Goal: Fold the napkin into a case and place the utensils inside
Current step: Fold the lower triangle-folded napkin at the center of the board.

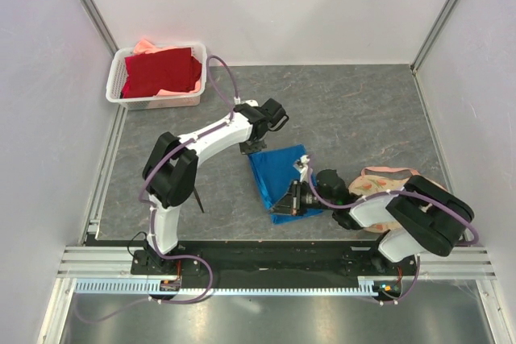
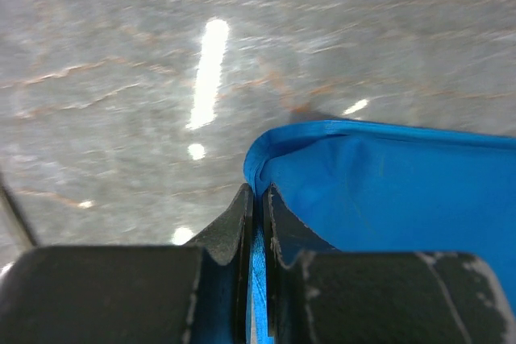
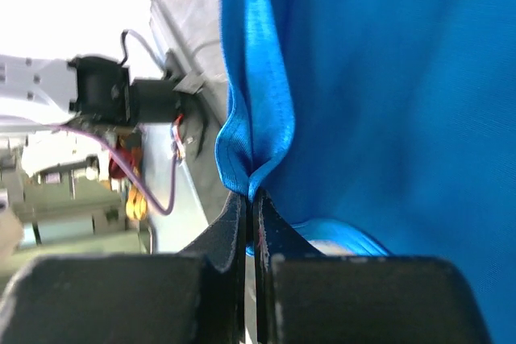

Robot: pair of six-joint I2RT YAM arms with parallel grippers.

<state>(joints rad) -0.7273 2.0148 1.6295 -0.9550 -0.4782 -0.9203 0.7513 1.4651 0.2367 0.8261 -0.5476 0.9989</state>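
Two arms stand at the near edge of the grey table (image 1: 363, 110), and both pinch the napkin (image 1: 278, 168), which sits in an irregular, partly folded shape near the middle of the table, just ahead of the bases. Nearest, the right gripper (image 3: 251, 199) reaches leftward, and its jaws are pressed together on an edge of the blue cloth at the napkin's near side. The right wrist view shows the fabric gathered into a narrow ridge right at the fingertips. A round peach floral mat (image 1: 391, 173) shows partly under the right arm. To the left, close beside the left arm's upright link, one thin black utensil (image 1: 197, 197) shows on the table, well apart from the napkin. Farther out, the left gripper (image 2: 260, 199) is clamped on the napkin's far left corner, a rolled hem curving just above its fingertips. At the far left corner, a white basket (image 1: 114, 78) holds a dark red cloth (image 1: 161, 72).
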